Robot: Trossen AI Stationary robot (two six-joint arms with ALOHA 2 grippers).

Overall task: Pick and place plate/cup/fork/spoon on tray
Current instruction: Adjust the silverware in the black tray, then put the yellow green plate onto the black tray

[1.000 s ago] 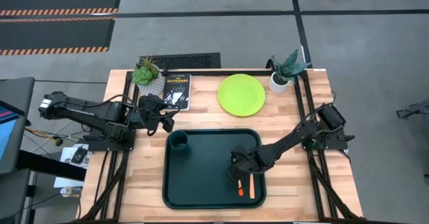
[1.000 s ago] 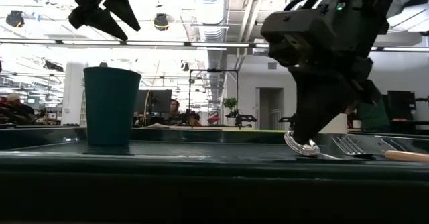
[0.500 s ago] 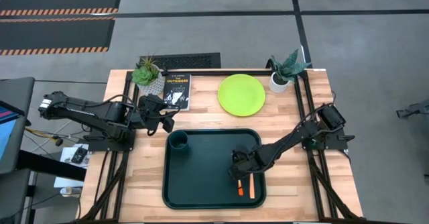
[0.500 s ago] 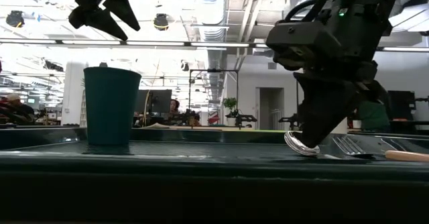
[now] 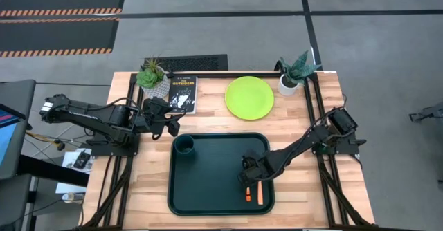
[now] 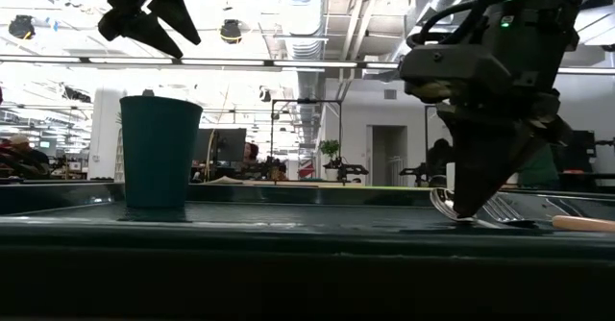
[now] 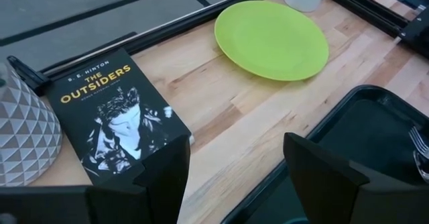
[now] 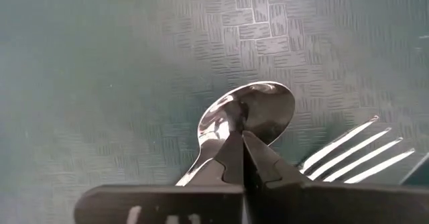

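Right gripper (image 5: 247,182): I see it low over the tray's right half, fingers shut on nothing, tips pushing the spoon's (image 8: 248,113) bowl.
Spoon: its silver bowl rests on the tray floor, just beside the fork (image 8: 355,155).
Fork: I read it lying flat in the tray, tines near the spoon's bowl.
Tray (image 5: 208,182): near edge of the table, centre.
Cup (image 5: 183,145): upright in the tray's far left corner.
Left gripper (image 5: 171,125): hovering spread apart above the table, left of the cup.
Plate (image 5: 249,97): on bare wood beyond the tray.
Book (image 7: 114,117): left of the plate.
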